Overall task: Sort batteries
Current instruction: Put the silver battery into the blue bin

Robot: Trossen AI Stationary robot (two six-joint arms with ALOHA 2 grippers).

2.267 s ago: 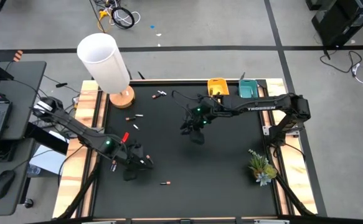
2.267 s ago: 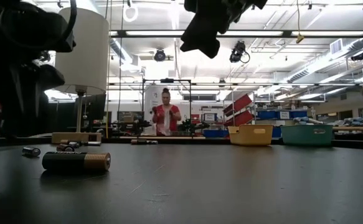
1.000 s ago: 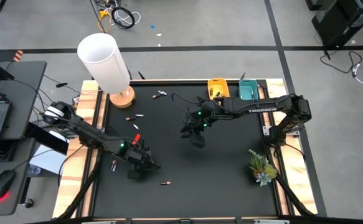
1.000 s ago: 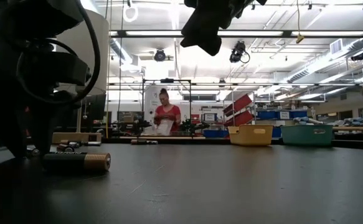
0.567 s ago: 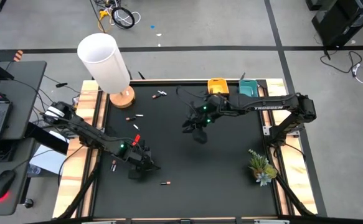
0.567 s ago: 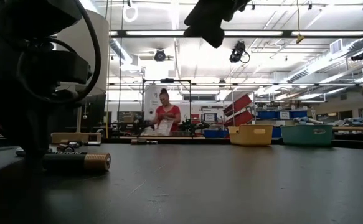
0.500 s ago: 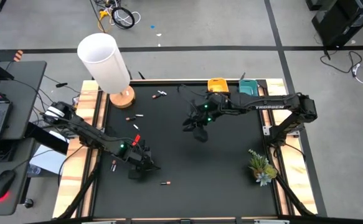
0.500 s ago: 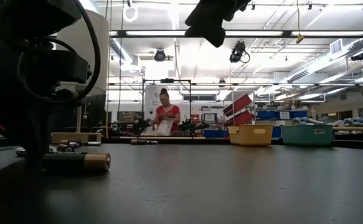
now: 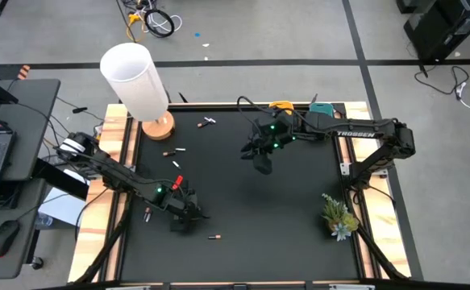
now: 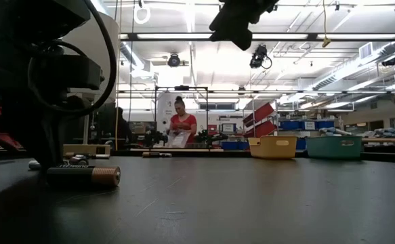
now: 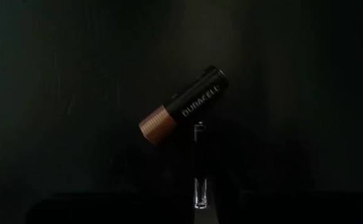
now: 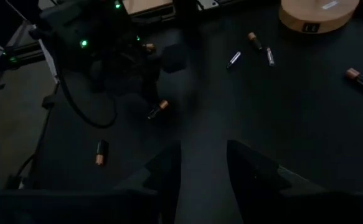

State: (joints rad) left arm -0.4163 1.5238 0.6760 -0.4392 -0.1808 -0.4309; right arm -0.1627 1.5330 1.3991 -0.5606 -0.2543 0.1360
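Near left: left gripper [image 9: 183,217] low over mat [image 9: 299,234], arm reaching in from left edge; finger gap hidden, cannot tell. Black-and-copper battery [image 11: 184,104] lies below it.

Far centre: right gripper [image 12: 203,163] raised, arm outstretched, fingers narrowly apart, empty. Loose batteries [image 9: 174,161] scattered far left.

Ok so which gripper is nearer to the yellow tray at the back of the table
Right. The right gripper hangs above the mat just in front of the yellow tray, while the left gripper sits low over a battery at the opposite, near-left part of the table.
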